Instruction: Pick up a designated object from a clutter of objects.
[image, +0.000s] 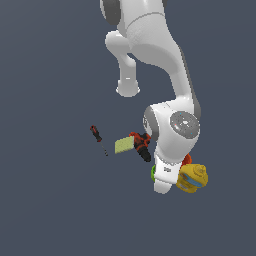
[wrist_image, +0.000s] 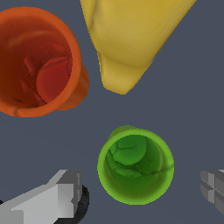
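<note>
Item: small bright green round cup (wrist_image: 135, 166), upright, mouth open toward the wrist camera, darker hollow visible inside. Position: on the dark grey floor (wrist_image: 183, 109), between the two grey fingers (wrist_image: 57, 197) of the gripper (wrist_image: 138, 192). Jaws: spread wide, one finger on each side of the cup, neither touching its wall; nothing is pinched. Judged purpose: the straddle puts the cup on the closing line, so a descent and squeeze would catch its rim.

Neighbours: larger orange-red round cup (wrist_image: 37, 61), upright, near the green one but apart from it; yellow rounded container (wrist_image: 127, 39), near, also apart. The gap on each side looks enough for the fingers to pass.

Exterior view: the white arm's wrist (image: 167, 170) hides most of the green cup, leaving a sliver at its edge. Red-black power drill (image: 141, 145), pale yellow-green flat square (image: 124, 145) and red-black screwdriver (image: 96, 134) lie toward that view's left, well clear.
</note>
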